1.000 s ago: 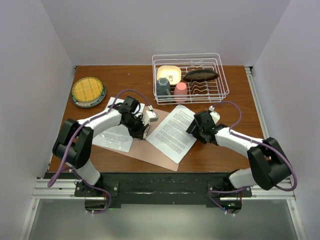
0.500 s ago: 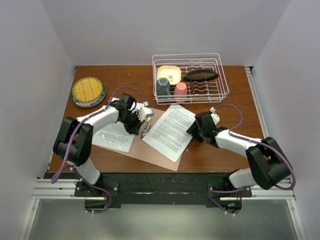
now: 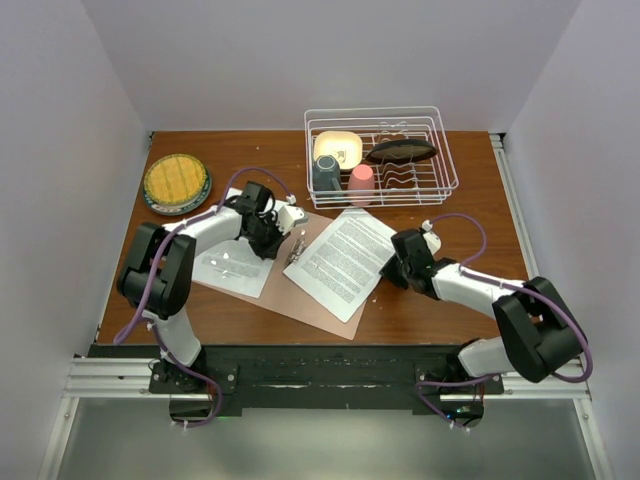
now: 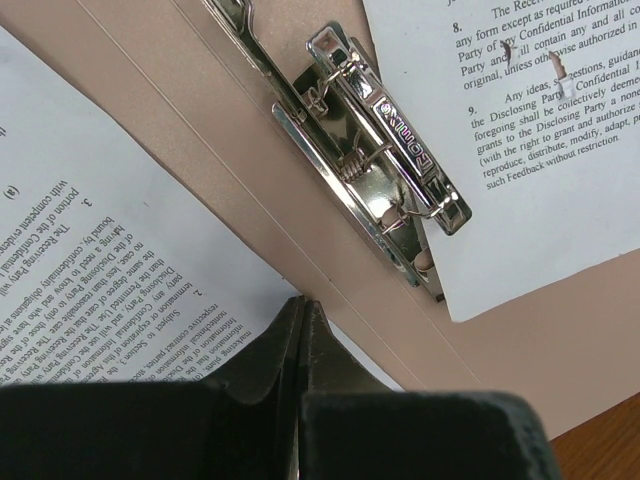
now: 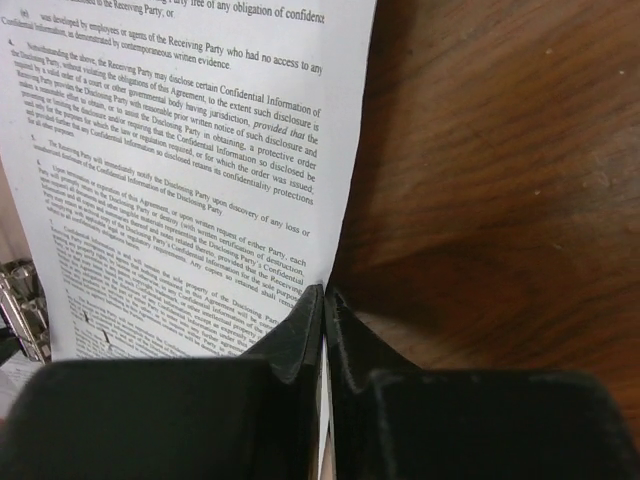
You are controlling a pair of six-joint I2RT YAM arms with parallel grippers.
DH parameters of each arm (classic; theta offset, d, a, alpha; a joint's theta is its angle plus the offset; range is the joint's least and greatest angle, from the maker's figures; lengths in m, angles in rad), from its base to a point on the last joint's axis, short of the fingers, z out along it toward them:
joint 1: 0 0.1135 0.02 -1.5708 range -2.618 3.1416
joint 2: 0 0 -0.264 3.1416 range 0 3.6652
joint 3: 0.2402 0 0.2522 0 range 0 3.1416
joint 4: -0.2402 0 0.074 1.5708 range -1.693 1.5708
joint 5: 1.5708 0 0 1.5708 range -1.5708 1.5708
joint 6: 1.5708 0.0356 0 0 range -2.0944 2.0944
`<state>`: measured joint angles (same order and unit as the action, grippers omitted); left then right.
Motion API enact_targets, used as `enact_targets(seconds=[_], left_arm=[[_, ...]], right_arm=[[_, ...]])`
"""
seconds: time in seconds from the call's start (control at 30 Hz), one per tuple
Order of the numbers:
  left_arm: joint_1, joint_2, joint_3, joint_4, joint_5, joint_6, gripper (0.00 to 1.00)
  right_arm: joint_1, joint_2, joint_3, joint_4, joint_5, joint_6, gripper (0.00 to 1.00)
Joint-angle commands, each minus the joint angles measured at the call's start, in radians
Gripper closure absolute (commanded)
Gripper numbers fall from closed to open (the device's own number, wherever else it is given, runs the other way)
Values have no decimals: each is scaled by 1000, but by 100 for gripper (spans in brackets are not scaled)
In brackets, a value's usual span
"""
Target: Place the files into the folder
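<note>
Judged from here, the main risk is buckling: the right pincer (image 5: 324,300) is closed on the bare edge of the white printed paper sheet right of centre (image 5: 190,200); pushed toward the raised silver metal clip (image 4: 385,180), so thin a page could crease, snag or slip free. That sheet lies mostly on the flat salmon-pink cardboard folder (image 3: 290,296); its right edge overhangs the brown wooden table (image 5: 480,200), where the pincer holds it. The left pincer (image 4: 303,318) is closed too; whether paper sits between its tips I cannot tell; the second white printed sheet (image 4: 100,250) lies just under them, overlapping the folder's left side, lower left of the clip.
</note>
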<state>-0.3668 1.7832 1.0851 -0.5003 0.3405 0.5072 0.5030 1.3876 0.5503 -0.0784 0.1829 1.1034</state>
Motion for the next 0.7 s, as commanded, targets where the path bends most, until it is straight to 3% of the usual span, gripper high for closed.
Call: enact_targets(seconds=[0.0,0.37,0.67], left_arm=[[3,35,9,20,6,-10,100],[3,12,-28,16,-3,-6,100],[3,7,-33,0,14,-6,100]], right_arm=[[3,-21,-26,-104,-13,-31,100],[3,-188,-55,-146,-36,-125,100],[2,-78,43,-146,-118,-250,100]])
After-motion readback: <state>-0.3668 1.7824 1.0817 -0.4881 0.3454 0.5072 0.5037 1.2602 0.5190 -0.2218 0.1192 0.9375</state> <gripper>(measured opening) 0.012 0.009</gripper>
